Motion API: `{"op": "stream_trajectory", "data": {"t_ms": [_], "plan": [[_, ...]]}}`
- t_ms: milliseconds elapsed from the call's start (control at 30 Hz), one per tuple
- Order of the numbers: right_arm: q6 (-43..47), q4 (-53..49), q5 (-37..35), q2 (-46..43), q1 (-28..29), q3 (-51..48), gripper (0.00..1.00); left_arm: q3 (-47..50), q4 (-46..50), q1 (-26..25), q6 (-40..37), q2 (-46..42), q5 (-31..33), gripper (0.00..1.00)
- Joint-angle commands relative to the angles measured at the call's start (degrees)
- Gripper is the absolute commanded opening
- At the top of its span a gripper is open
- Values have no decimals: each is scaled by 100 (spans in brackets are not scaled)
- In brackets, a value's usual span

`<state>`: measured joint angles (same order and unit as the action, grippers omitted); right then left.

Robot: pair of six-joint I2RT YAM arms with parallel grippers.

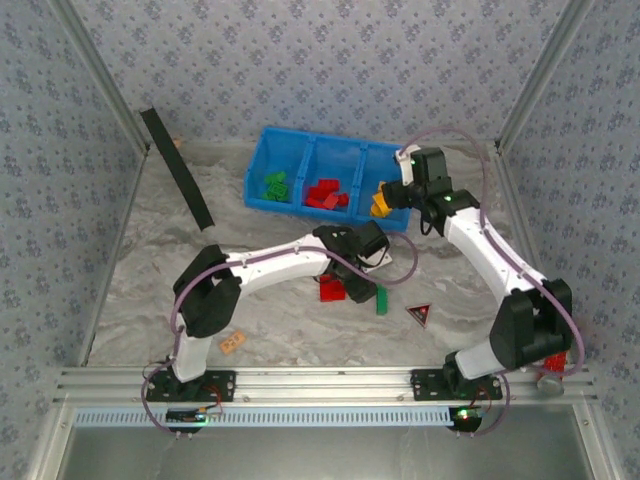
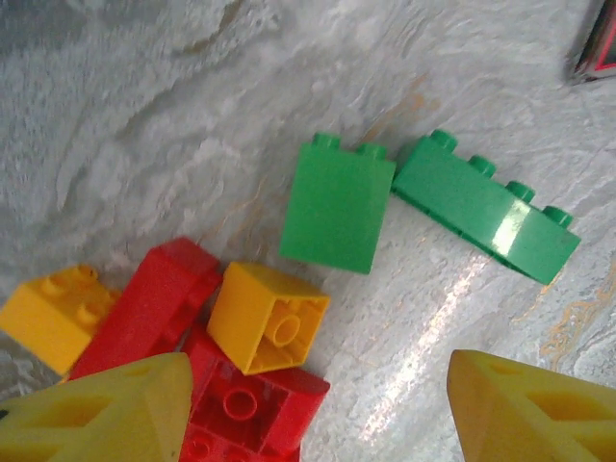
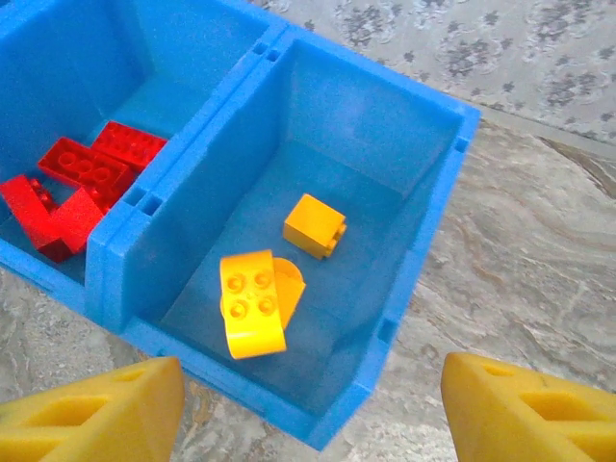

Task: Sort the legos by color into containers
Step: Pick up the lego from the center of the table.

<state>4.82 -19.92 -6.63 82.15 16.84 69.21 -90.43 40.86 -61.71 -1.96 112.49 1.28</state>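
Right jaws, spread and empty, hang over the bin's [image 3: 375, 125] right compartment, where three yellow legos [image 3: 252, 300] lie. Reds [image 1: 325, 193] sit in its middle, greens [image 1: 275, 185] in its left. In front of the bin, left jaws, spread, hover over loose legos [image 2: 335, 205] on the surface [image 2: 192, 87].

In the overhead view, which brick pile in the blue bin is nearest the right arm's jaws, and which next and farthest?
1. Yellow bricks, right compartment, beside the jaws.
2. Red bricks, middle compartment.
3. Green bricks, left compartment.

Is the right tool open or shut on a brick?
Open. On the right tool, both fingers stand wide apart, nothing between, over the yellow compartment.
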Motion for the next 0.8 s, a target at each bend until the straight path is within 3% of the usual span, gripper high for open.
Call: {"op": "stream_trajectory", "data": {"t_ms": [0,767], "plan": [[-222,-206,47,-315,-96,-304,73,67,-443,-154,-656,144,108,70],[-552,-337,251,-988,-359,-971,78,79,-1026,-229,-1013,950,741,70]]}}
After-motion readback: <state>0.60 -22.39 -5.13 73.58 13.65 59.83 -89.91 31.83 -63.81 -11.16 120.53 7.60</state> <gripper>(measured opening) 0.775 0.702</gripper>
